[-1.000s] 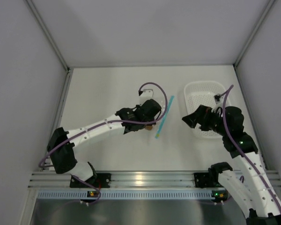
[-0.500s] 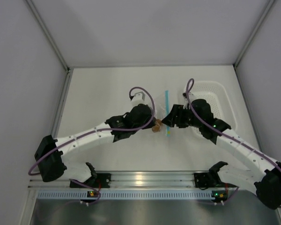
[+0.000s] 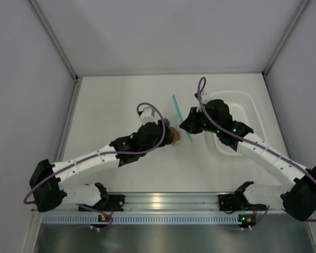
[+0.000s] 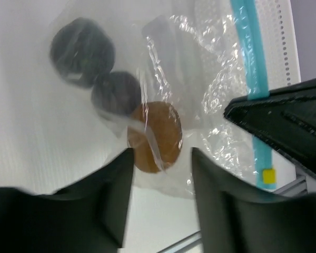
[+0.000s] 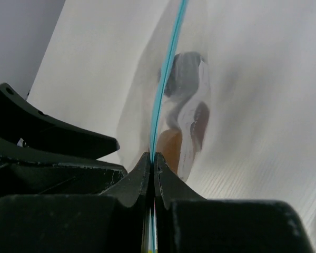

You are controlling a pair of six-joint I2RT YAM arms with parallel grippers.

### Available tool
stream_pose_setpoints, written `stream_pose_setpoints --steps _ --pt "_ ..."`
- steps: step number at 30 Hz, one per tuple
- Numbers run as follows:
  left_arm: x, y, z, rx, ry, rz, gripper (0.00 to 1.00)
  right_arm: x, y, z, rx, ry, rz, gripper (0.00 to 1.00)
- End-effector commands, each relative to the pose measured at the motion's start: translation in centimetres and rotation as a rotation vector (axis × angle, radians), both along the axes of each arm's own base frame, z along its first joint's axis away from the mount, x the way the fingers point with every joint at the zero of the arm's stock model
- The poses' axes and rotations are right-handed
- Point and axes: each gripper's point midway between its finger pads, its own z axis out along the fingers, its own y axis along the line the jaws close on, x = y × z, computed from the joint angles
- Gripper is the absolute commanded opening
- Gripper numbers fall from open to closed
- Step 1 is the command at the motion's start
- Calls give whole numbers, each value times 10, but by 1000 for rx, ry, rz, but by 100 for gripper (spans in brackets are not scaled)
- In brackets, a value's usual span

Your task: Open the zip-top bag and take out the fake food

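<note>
The clear zip-top bag (image 4: 210, 100) hangs from its light blue zip strip (image 3: 180, 115), held above the table. My right gripper (image 5: 151, 158) is shut on that strip near one end; in the top view this gripper (image 3: 189, 132) sits just right of the bag. The fake food lies inside the bag: an orange piece (image 4: 154, 136), a dark piece (image 4: 116, 94) and another dark one (image 4: 82, 51). My left gripper (image 4: 160, 158) is open, its fingers on either side of the bag's lower edge below the orange piece, with a clear gap.
A white perforated basket (image 3: 237, 103) stands at the right, just behind my right arm. Grey walls close in the table at the back and on both sides. An aluminium rail (image 3: 158, 200) runs along the near edge.
My right arm swung from the basket to the bag and shut on the zip strip. My left gripper opened and let go of the bag. The strip shifted back and to the left.
</note>
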Motion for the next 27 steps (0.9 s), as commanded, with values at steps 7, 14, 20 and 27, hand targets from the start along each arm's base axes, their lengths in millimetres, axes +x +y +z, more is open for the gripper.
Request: stream_pose_setpoints --steps 7,14,20,27 --pt "2 46 34 91 -232 10 83 12 4 32 -301 -205 172 0" --pt "14 51 88 137 -393 -113 93 5 -6 33 -578 -270 231 0" --pt "9 33 118 -9 -598 -433 95 -24 -7 30 -671 -314 392 0" --pt "-4 32 101 52 -831 -556 98 -44 -4 34 -704 -359 482 0"
